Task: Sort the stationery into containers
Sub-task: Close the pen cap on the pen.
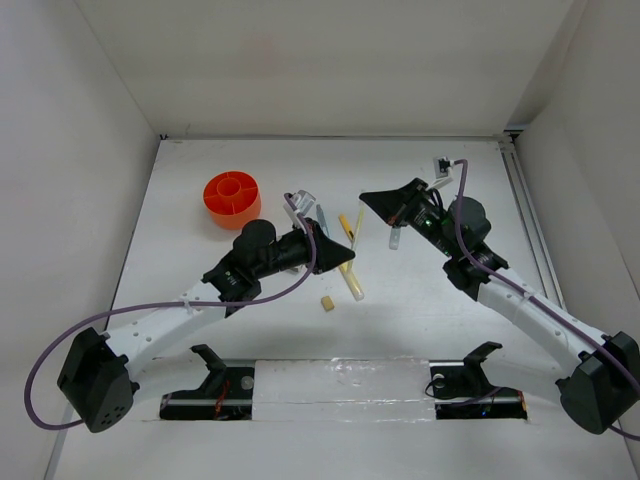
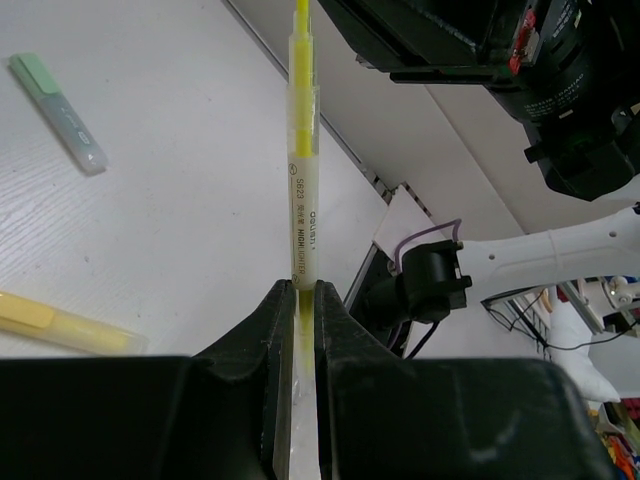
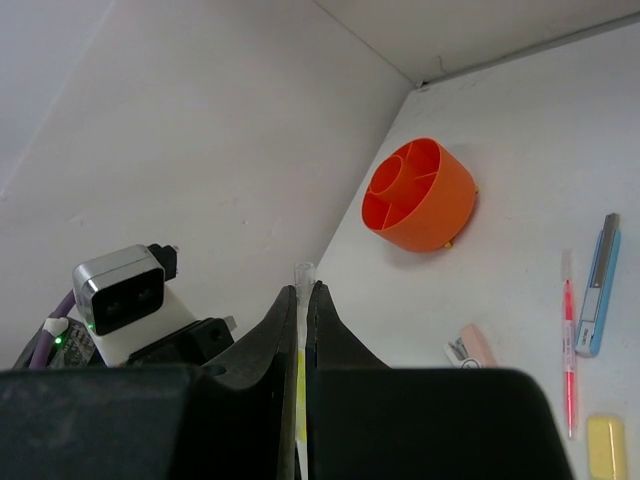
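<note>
A white worktop (image 1: 420,320) is boxed in by plain white walls (image 1: 330,60) at 9, 12 and 3 o'clock. A pale metal rail (image 1: 525,205) runs along its 3 o'clock edge. Near 1 o'clock sits the right arm's wrist camera (image 1: 441,165). A glossy white strip (image 1: 340,385) lies across the 6 o'clock edge.

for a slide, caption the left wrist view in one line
Left jaws shut on a yellow highlighter, with a green-capped pen and a yellow marker lying on the table.

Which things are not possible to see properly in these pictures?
- Right wrist view: right gripper hides the thin object between its fingers; whether held, unclear.
- Left wrist view: left gripper hides the held yellow highlighter's lower end.
- Left wrist view: left edge cuts the lying yellow pen.
</note>
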Controlling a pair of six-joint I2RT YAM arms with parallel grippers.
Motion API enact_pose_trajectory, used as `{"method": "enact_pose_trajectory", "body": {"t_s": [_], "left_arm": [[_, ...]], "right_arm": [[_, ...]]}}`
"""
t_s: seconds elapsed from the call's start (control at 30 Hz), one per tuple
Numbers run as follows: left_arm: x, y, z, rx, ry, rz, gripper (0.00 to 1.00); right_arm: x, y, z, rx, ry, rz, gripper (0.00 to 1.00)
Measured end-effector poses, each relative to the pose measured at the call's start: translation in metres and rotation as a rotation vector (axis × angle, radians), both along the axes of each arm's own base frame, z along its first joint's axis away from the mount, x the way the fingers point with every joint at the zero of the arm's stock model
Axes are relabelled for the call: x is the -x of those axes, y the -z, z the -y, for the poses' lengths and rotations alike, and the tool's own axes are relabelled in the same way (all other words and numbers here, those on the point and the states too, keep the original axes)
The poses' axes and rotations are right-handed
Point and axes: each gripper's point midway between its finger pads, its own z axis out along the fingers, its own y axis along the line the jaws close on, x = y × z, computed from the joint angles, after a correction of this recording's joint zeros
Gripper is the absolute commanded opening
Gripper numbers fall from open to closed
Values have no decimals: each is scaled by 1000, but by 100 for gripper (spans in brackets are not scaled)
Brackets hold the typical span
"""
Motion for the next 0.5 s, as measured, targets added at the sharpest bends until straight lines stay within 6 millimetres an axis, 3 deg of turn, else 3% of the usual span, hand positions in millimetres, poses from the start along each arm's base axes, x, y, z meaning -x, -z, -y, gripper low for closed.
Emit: {"method": "enact_pose_trajectory", "body": {"t_s": [0.5], "left_arm": [[0, -1, 0, 3, 0, 0, 0]], "right_arm": [[-4, -1, 4, -2, 22, 0, 0]]}}
